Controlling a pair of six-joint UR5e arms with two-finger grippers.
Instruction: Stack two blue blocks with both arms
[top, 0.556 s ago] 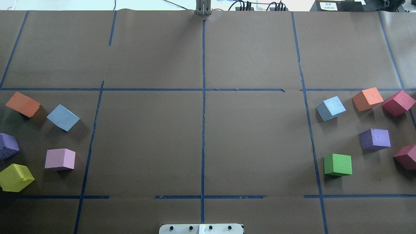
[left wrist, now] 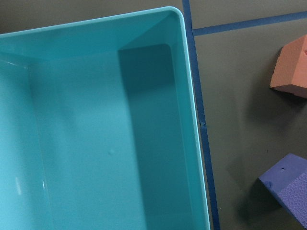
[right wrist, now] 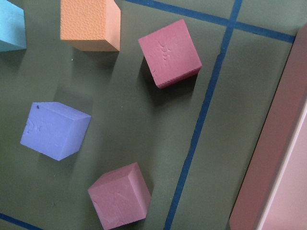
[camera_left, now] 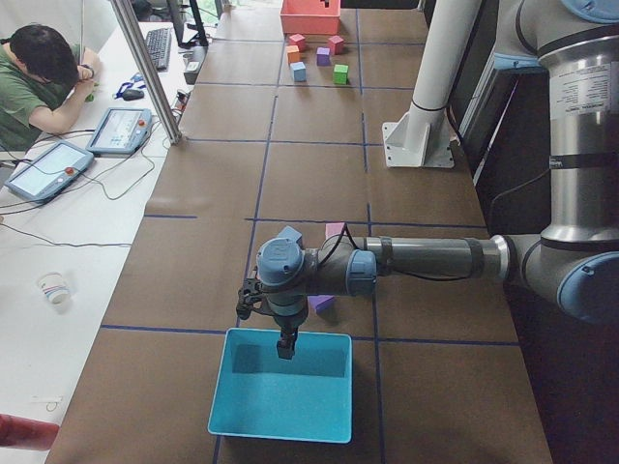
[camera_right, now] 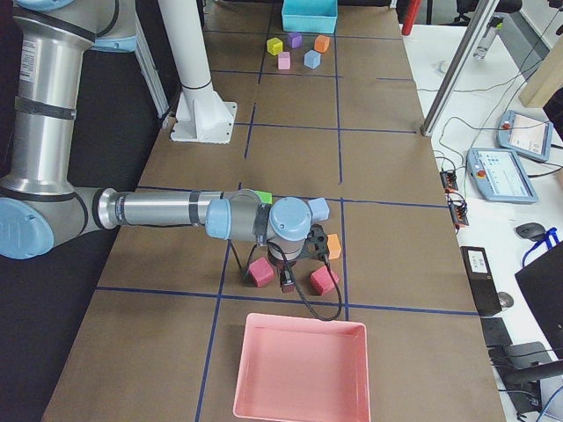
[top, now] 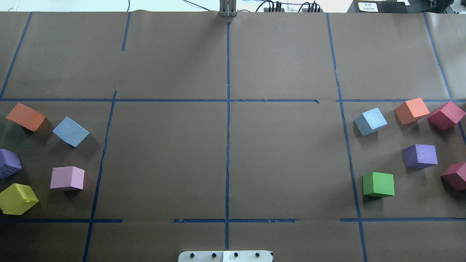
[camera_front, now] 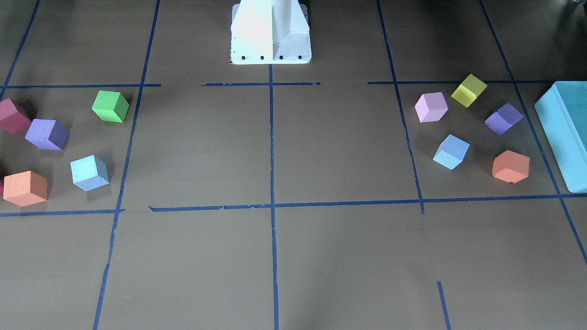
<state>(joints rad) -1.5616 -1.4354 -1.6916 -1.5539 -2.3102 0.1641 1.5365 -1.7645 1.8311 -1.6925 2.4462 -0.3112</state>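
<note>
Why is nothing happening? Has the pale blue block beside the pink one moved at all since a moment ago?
No. In the overhead view the pale blue block keeps the same spot and tilt, just left of the blue tape line.

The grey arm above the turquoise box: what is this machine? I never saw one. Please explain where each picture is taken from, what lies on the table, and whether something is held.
It is a robot with two jointed arms at a table. Two pictures look down, from behind and from across; two from the table's ends; two from wrist cameras. Coloured foam cubes lie in two groups, each with a pale blue block. The left arm's tool hangs above the teal box; the right arm's tool near a pink tray. I see nothing held.
</note>
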